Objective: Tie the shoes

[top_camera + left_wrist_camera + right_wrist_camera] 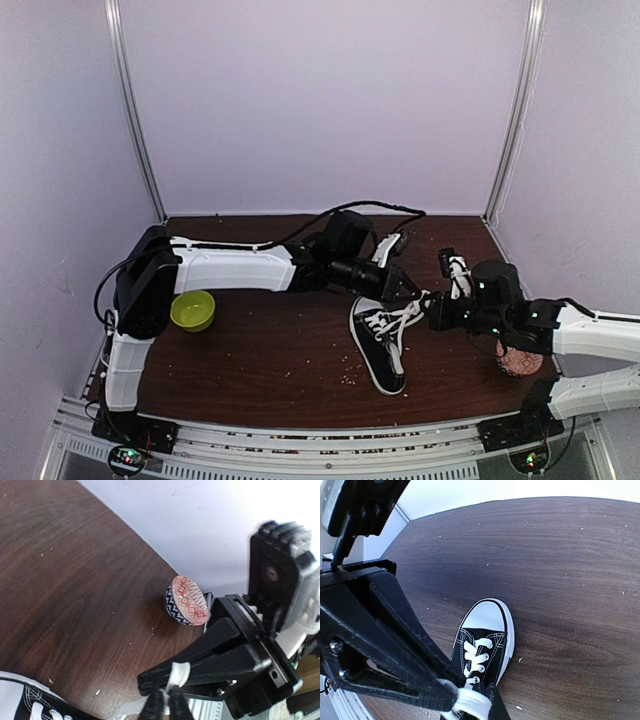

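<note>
Here, black canvas sneaker (383, 362), flat white laces (400, 318), grainy wooden table (270, 350).

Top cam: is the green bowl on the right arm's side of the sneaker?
No. The green bowl sits to the left of the black sneaker, next to the left arm.

A lime-green bowl (193, 310) sits at nine o'clock on the dark wooden worktop (280, 350); a patterned bowl (186, 601) at four o'clock.
</note>
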`<state>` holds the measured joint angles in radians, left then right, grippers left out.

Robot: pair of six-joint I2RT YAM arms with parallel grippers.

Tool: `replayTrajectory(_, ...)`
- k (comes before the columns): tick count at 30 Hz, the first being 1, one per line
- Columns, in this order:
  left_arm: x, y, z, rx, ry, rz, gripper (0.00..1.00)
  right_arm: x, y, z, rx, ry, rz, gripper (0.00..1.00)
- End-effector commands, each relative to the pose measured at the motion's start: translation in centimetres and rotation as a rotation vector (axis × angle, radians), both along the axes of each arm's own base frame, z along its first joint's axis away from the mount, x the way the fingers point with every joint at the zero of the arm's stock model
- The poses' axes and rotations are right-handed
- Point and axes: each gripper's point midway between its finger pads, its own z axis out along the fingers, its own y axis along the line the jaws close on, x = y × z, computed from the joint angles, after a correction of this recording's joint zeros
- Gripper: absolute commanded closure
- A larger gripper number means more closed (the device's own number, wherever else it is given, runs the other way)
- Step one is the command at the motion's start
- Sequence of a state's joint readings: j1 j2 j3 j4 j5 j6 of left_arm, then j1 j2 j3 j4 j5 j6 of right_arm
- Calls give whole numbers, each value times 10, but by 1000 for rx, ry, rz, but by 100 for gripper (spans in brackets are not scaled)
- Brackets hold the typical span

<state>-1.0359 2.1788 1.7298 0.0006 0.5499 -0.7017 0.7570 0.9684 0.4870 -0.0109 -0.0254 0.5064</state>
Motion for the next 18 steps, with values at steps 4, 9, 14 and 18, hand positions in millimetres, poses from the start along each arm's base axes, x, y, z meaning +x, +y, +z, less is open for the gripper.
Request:
replayTrajectory(4,19,32,13,26,-66,111,100,3,-17,9,13,-16,-94,100)
replayTrajectory(9,42,92,9,76,-69,239,100,2,-31,-1,-24,1,-149,100)
replayTrajectory(14,56,134,0,121,-47,311,100,-9,-22,-14,-32,50,-72,100)
replayTrajectory(18,60,154,-10,166,-42,351,100,-32,5,-13,34,71,102,100)
